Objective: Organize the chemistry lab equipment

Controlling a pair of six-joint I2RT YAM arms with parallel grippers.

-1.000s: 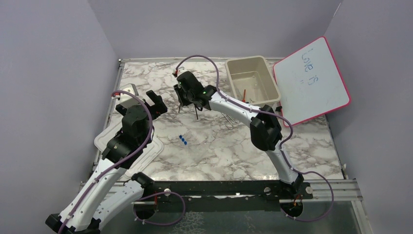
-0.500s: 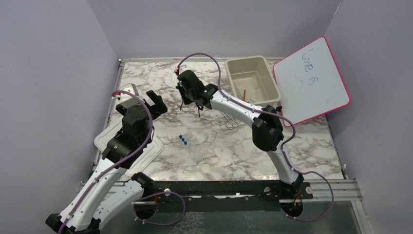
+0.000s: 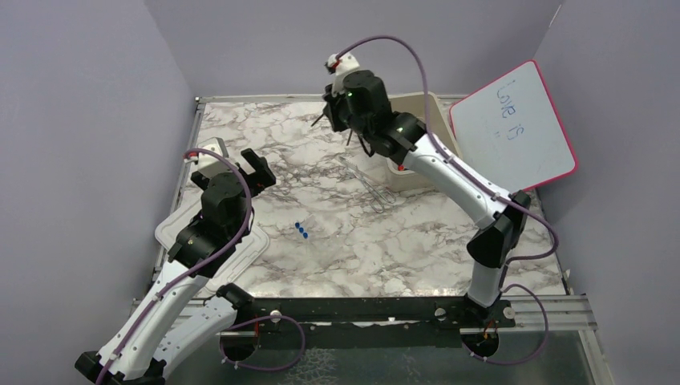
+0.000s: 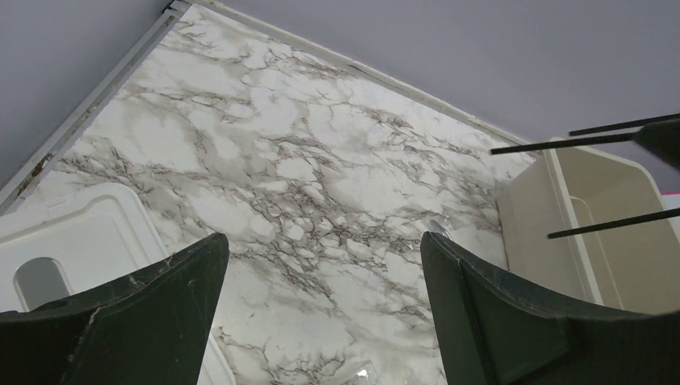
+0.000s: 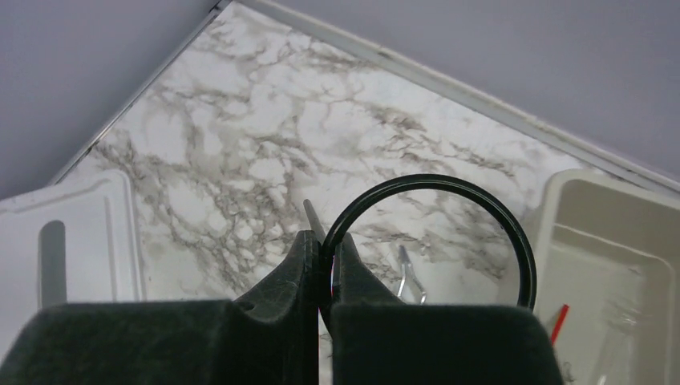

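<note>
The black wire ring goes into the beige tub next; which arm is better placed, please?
Right: the right gripper is shut on the black wire ring near the beige tub; the left gripper is open.

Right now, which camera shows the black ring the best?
The right wrist view: nearly the whole black wire ring shows, its rim pinched in the shut right gripper. From above, the gripper hides nearly all of it. The left wrist view catches just thin black rods at its right edge, no hoop.
</note>
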